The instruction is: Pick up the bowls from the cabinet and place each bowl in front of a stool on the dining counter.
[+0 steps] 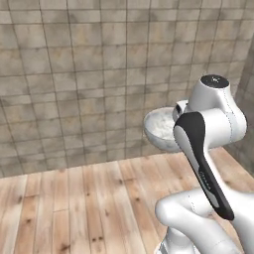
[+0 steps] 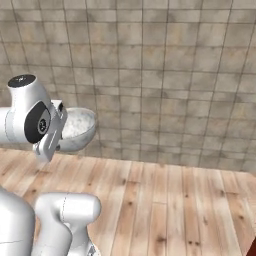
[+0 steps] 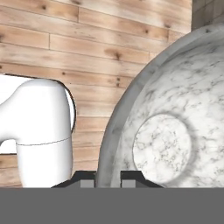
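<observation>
Gripper [image 3: 108, 177]: fingers pinched on the near rim of the marbled bowl [image 3: 175, 131].
Bowl: held aloft beside the hand, above the wooden floor [image 1: 74, 208], before the tiled wall [image 2: 165, 75].

No text, label, brand, number or sign can be read anywhere in these pictures. The dark strip [image 1: 203, 163] along the robot's forearm carries a few faint light marks in the left base view, but they are too small and blurred to make out as letters. The marbled bowl [image 3: 175, 127] shows only grey veining, with no print on it. The tiled wall [image 2: 165, 75] and the wooden floor [image 1: 74, 208] are plain, without any writing.
</observation>
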### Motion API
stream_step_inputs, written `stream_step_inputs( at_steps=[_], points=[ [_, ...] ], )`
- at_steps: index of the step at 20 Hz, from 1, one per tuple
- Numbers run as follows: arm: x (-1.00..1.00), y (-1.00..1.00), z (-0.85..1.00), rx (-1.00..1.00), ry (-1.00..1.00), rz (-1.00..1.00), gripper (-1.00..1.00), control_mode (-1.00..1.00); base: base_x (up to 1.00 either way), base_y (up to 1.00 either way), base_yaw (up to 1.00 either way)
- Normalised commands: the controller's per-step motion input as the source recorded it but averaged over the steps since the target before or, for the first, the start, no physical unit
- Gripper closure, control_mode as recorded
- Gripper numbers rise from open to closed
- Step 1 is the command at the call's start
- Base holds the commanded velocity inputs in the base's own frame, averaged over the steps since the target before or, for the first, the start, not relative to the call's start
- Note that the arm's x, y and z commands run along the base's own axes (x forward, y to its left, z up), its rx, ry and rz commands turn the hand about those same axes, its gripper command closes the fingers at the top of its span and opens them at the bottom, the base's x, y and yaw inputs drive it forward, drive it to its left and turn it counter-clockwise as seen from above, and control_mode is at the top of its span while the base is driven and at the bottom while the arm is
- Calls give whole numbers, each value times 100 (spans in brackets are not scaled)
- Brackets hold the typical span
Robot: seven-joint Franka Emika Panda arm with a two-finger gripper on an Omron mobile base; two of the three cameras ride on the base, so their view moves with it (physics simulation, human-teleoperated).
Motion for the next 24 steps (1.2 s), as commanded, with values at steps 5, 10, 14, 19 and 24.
stream_step_inputs(
  at_steps=[5,10,14,19,24],
  points=[
    [0,0,0,0,0,0,100,100,100,3,41],
    [0,0,0,0,0,0,100,100,100,0,57],
    [0,0,0,0,0,0,100,100,100,21,52],
    [0,0,0,0,0,0,100,100,100,35,44],
    [0,0,0,0,0,0,100,100,100,38,44]
  ],
)
